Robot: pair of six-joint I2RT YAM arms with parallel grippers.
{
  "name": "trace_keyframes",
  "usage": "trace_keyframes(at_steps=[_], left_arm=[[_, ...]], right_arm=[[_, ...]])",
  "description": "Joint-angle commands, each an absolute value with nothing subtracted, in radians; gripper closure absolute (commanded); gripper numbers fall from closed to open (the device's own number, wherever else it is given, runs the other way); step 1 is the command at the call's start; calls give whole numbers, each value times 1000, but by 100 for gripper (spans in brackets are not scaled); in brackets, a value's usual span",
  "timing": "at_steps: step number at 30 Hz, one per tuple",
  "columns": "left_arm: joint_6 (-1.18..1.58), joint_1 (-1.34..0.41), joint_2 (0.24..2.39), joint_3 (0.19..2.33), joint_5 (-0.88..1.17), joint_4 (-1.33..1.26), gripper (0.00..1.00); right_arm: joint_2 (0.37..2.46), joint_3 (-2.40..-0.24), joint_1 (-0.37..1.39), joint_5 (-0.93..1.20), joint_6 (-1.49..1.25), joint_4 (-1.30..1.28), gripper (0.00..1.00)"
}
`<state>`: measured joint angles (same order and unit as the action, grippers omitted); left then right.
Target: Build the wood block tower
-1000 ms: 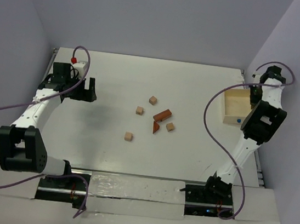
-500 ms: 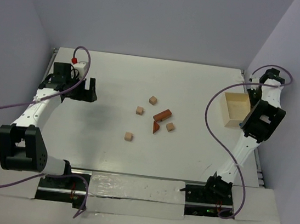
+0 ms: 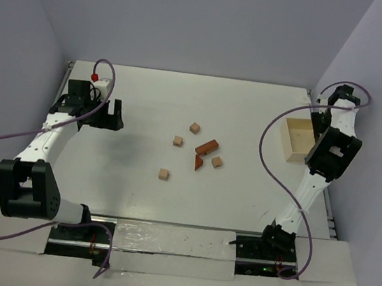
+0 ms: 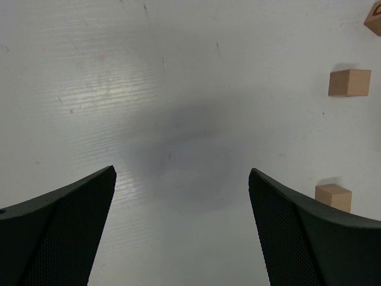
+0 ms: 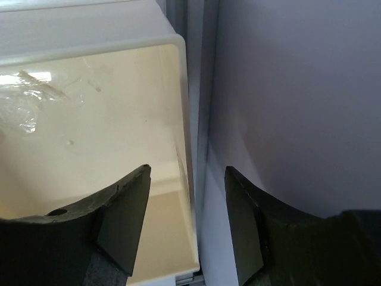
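Four tan wood cubes (image 3: 164,174), reddish bar (image 3: 207,146), wedge (image 3: 198,162); matte white table (image 3: 147,102).

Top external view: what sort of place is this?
Probably a lab robot workcell: a white table boxed in by plain walls, left arm and right arm bolted at its near edge, small wood blocks scattered mid-table.

box (image 3: 296,139): right part hidden by right arm (image 3: 331,151) | top-right wood block (image 4: 375,18): cut off by frame edge
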<state>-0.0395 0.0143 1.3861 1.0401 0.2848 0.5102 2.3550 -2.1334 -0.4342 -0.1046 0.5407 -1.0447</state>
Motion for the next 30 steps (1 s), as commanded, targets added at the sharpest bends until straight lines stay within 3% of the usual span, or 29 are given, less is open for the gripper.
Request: trace_keyframes(at_steps=[1, 9, 11, 18, 21, 26, 30], left_arm=[[-57, 10, 1373, 1075, 296, 485, 1], [-45, 10, 1372, 1090, 295, 478, 1], [-39, 11, 1373, 1101, 303, 476, 1], [-35, -5, 1354, 1122, 331, 468, 1], [-50, -78, 1338, 1120, 301, 460, 1], [-88, -161, 1341, 1119, 228, 480, 1], [-95, -192, 1350, 1121, 216, 491, 1]], right_arm=[[2207, -2190, -415, -168, 530, -1022, 39], [1990, -2156, -322, -168, 541, -1010, 38], [1943, -2167, -278, -137, 518, -1027, 33], [1763, -2045, -14, -46, 404, -999, 31], [1673, -1877, 159, 43, 404, -874, 27], [1600, -1650, 382, 58, 778, -887, 33], [1664, -1660, 444, 51, 1023, -1034, 35]])
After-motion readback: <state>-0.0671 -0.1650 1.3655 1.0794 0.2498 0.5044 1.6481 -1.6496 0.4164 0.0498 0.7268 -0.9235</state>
